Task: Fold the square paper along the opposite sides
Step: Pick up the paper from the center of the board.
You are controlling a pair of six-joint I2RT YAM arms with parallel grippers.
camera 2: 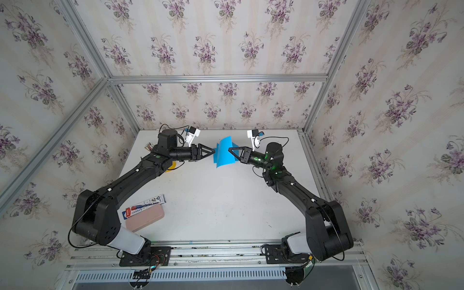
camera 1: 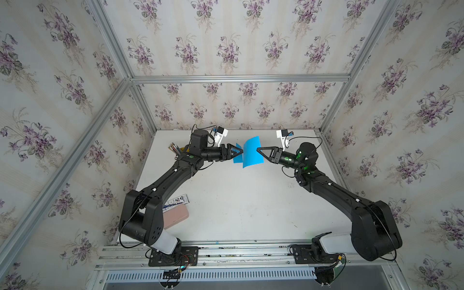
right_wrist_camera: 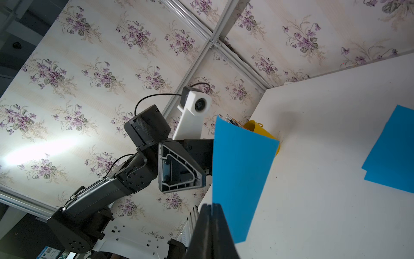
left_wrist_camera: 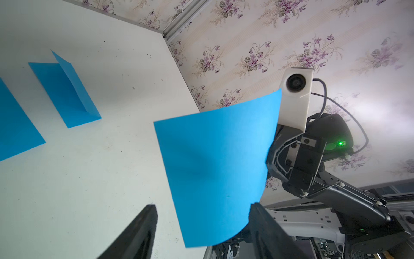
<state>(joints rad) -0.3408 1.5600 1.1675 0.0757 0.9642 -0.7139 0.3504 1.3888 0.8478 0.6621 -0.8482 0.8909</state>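
A blue square paper [camera 1: 252,153] [camera 2: 224,153] hangs curved in the air above the far middle of the white table [camera 1: 238,200]. My right gripper [camera 1: 257,150] [right_wrist_camera: 211,205] is shut on the paper's [right_wrist_camera: 239,175] right edge. My left gripper [camera 1: 241,151] [left_wrist_camera: 201,215] stands open at the opposite edge. In the left wrist view the paper [left_wrist_camera: 219,161] dips between its two spread fingers [left_wrist_camera: 143,228] and neither presses on it. The left gripper's body [right_wrist_camera: 179,170] shows behind the sheet in the right wrist view.
More blue sheets lie on the table under the held one: a folded one [left_wrist_camera: 67,96] and a flat one [left_wrist_camera: 15,125]. A yellow cup [right_wrist_camera: 257,130] with pencils stands at the far left. A pink case [camera 1: 175,216] and a printed box [camera 1: 175,200] lie near the left arm's base.
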